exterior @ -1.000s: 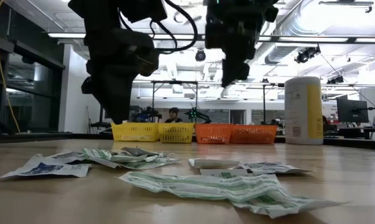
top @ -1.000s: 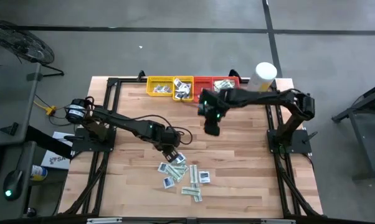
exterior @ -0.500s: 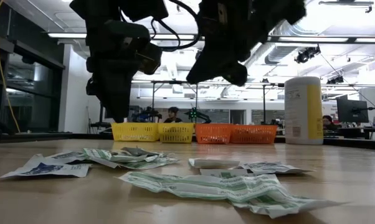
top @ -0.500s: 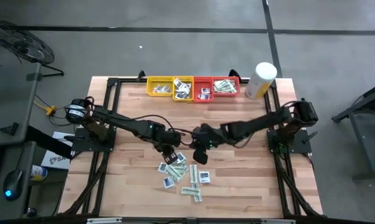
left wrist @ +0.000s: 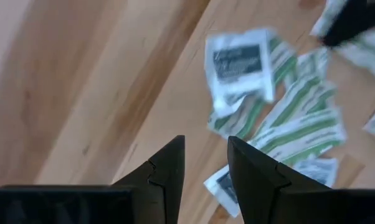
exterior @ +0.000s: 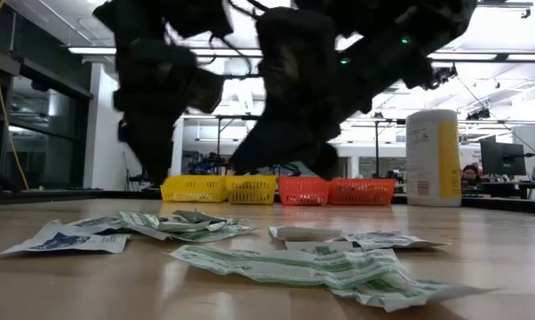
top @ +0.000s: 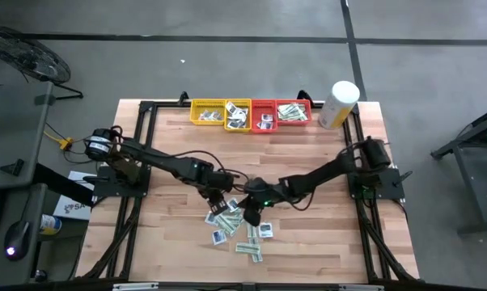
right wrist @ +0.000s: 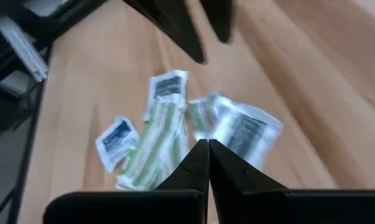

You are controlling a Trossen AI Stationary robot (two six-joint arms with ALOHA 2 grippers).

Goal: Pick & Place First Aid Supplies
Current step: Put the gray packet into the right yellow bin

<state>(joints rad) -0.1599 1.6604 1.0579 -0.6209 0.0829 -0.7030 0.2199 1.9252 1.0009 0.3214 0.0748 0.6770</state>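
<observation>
Reaching in low from the right side of the counter (top: 308,162), the right arm lies stretched almost flat toward the middle, its right claw (top: 251,214) tipped down over the far edge of the scattered first aid supplies (top: 239,226). In the right wrist view this claw (right wrist: 207,163) has its two fingers pressed together with nothing seen between them, the packets (right wrist: 175,127) lying loose on the wood beyond the tips.

Left arm: extended from the left side of the counter toward the centre, elbow low, ending in the left claw (top: 215,200) just beside the right one, at the left far corner of the packet cluster. In the left wrist view its fingers (left wrist: 169,168) stand apart with a narrow gap and bare wood between them; nothing is held. A white square packet with a dark centre (left wrist: 237,59) and several green-striped strips (left wrist: 296,124) lie past the tips.

Supplies: a loose heap of white-and-green strips and small squares, near-centre of the counter, some overlapping. In the low view they lie flat in the foreground (exterior: 321,267), both arms hanging dark above them.

Far edge of counter: two yellow trays (top: 219,113) and two red trays (top: 280,113) side by side, each with some packets in it; a tall white-and-yellow canister (top: 339,103) upright just right of the red trays.
</observation>
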